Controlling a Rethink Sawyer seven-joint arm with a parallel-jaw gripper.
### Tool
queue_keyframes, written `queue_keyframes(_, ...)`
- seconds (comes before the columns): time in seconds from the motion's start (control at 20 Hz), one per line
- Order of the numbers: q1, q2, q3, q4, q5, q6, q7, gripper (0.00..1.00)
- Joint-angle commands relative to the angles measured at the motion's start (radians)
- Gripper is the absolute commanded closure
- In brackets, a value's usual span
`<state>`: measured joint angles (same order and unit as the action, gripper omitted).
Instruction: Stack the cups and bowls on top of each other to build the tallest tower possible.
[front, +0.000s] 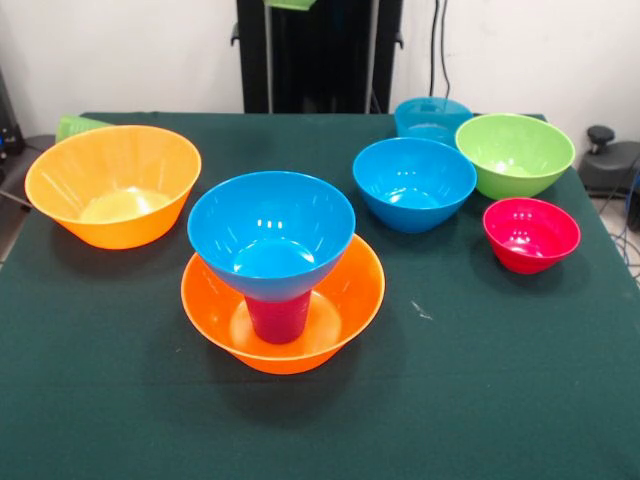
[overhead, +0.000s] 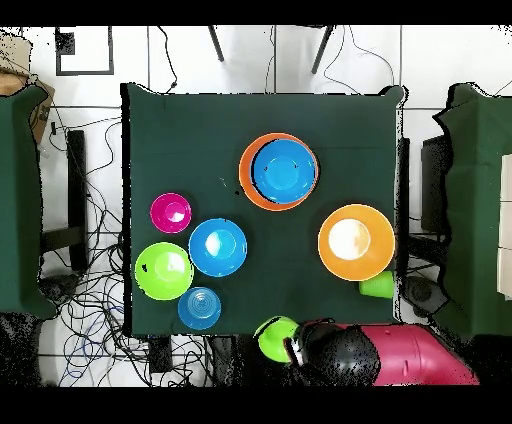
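I am holding my end effector (overhead: 285, 345) back at the worktop's (front: 500, 400) edge; a glossy lime green plastic bowl (overhead: 275, 337) is gripped in it, lifted well above the table. The tower (front: 275, 270) is standing mid-worktop: a blue bowl (front: 270, 232) is resting on an upright magenta cup (front: 278, 318) inside a wide orange bowl (front: 345, 315).

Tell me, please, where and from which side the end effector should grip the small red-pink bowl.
Probably grip the red-pink bowl by its rim, coming straight down from above, one finger inside and one outside. It stands upright and open, and its flared wall is likely too wide and sloped for a side grasp. It stands apart from the lime green bowl.
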<state>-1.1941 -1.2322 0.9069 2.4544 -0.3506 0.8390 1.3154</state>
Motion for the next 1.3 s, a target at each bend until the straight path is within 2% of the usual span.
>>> queue_keyframes(0.05,0.084,0.143,0.064,-0.094,-0.104,0.262,-0.207,1.0)
queue_keyframes(0.2,0.11,0.19,0.045,-0.139,-0.153,0.347,-0.201,1.0)
queue_keyframes(0.35,0.14,0.24,0.02,-0.172,-0.197,0.379,-0.172,1.0)
queue_keyframes(0.6,0.174,0.308,-0.007,-0.222,-0.243,0.396,-0.137,1.0)
queue_keyframes(0.95,0.179,0.377,-0.02,-0.302,-0.283,0.394,-0.15,1.0)
queue_keyframes(1.3,0.209,0.471,-0.054,-0.395,-0.358,0.371,-0.147,1.0)
